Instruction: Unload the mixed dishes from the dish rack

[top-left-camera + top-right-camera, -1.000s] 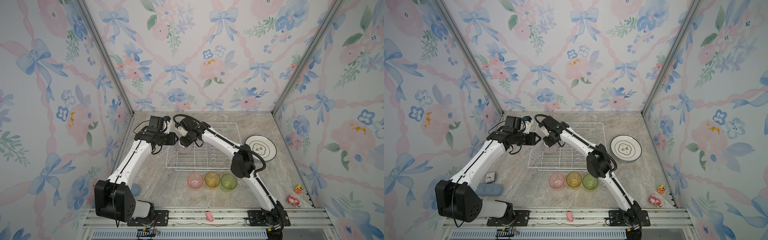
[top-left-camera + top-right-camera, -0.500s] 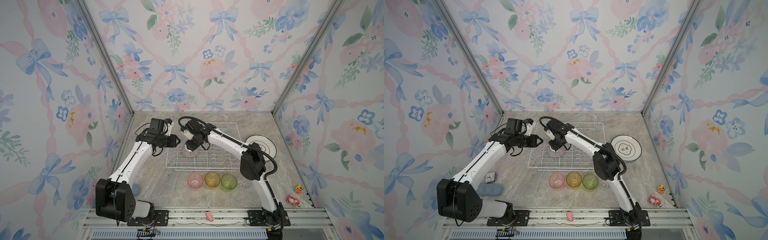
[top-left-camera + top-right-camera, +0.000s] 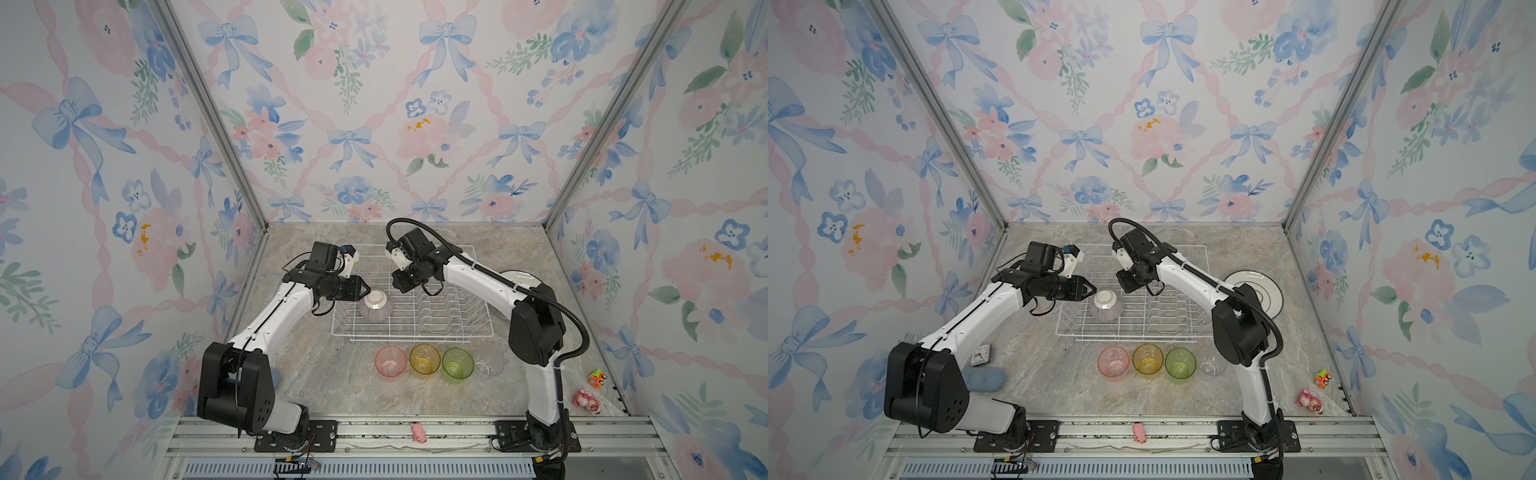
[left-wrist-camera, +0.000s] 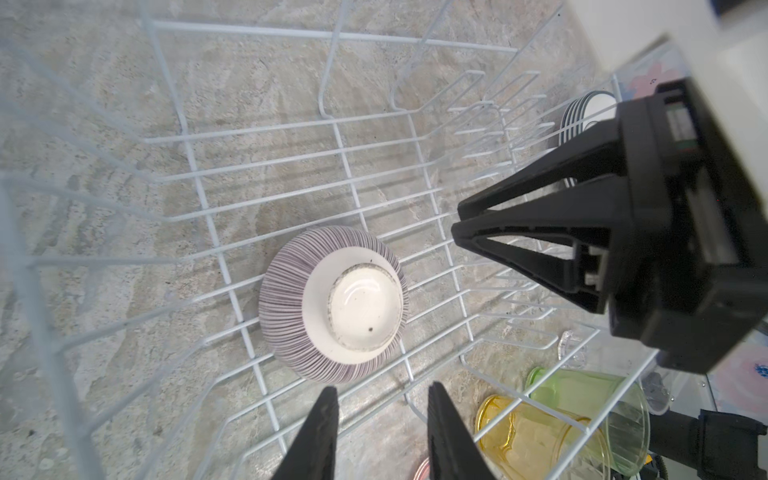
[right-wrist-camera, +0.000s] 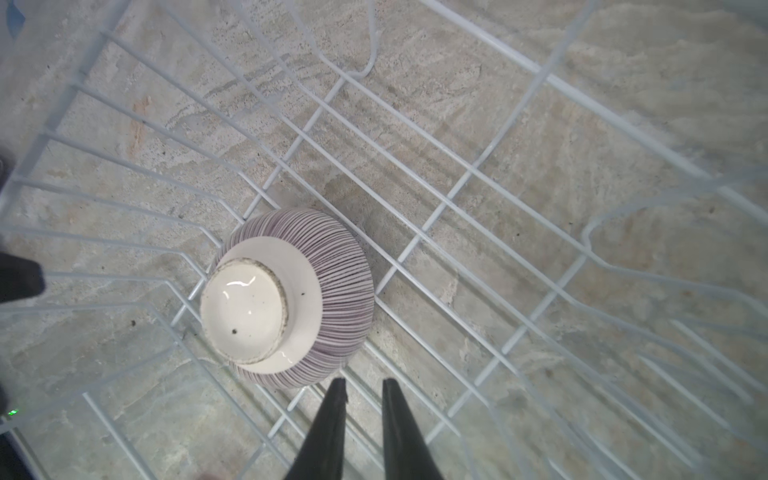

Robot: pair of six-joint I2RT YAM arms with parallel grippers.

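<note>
The striped bowl point(image 3: 375, 305) now rests foot-up on the floor of the dish rack point(image 3: 411, 337); a second ago it was up between the two grippers' tips. It lies just ahead of and below the left gripper point(image 3: 368, 288), whose jaws stand partly apart and empty. The right gripper point(image 4: 455, 218), narrowly parted and empty too, has drawn back above it. This looks like a lost grip, so the bowl, the only dish left inside, needs grasping again.
</note>
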